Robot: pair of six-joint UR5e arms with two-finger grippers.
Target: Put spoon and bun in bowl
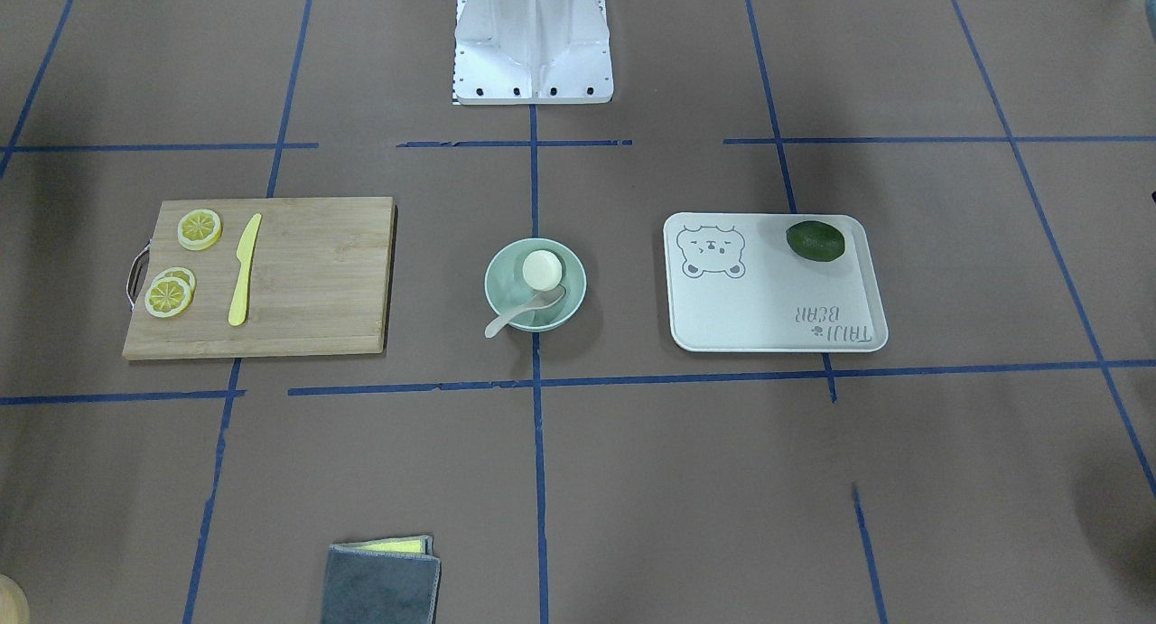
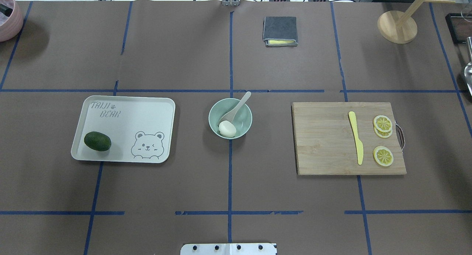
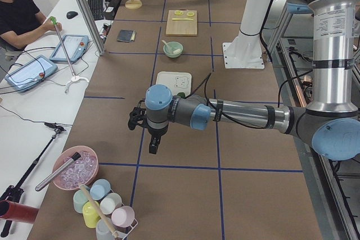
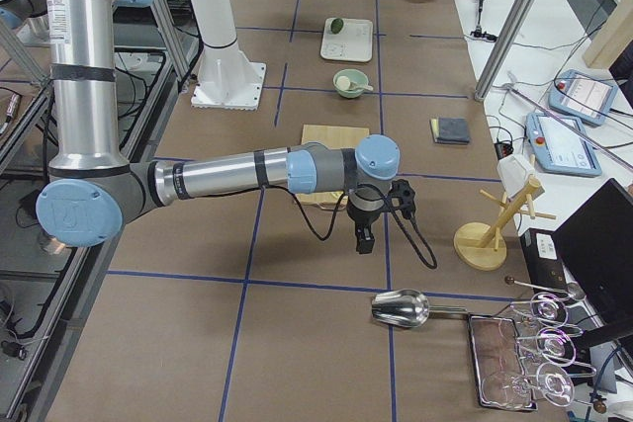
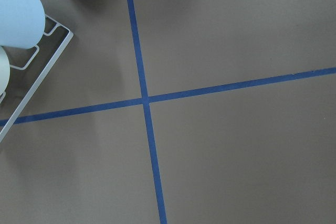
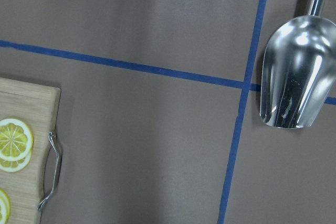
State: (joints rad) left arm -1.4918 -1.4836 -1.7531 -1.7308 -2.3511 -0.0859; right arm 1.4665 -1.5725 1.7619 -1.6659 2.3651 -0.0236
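Observation:
The mint-green bowl [image 2: 244, 125] stands at the table's middle and also shows in the front view [image 1: 504, 279]. The white bun [image 2: 227, 128] lies inside it [image 1: 542, 268]. The beige spoon [image 2: 236, 109] rests with its scoop in the bowl and its handle out over the rim [image 1: 524, 311]. My left gripper [image 3: 153, 145] hangs over bare table at the left end, far from the bowl. My right gripper [image 4: 364, 240] hangs over the table at the right end. Both show only in the side views, so I cannot tell whether they are open or shut.
A wooden cutting board [image 2: 324, 144] holds a yellow knife [image 2: 356, 137] and lemon slices [image 2: 382, 156]. A white bear tray [image 2: 140, 114] holds a dark green fruit [image 2: 97, 141]. A grey cloth [image 2: 280, 30], a metal scoop [image 6: 294, 72], a cup rack [image 3: 104, 203] and a wooden stand [image 2: 397, 26] sit at the table's edges.

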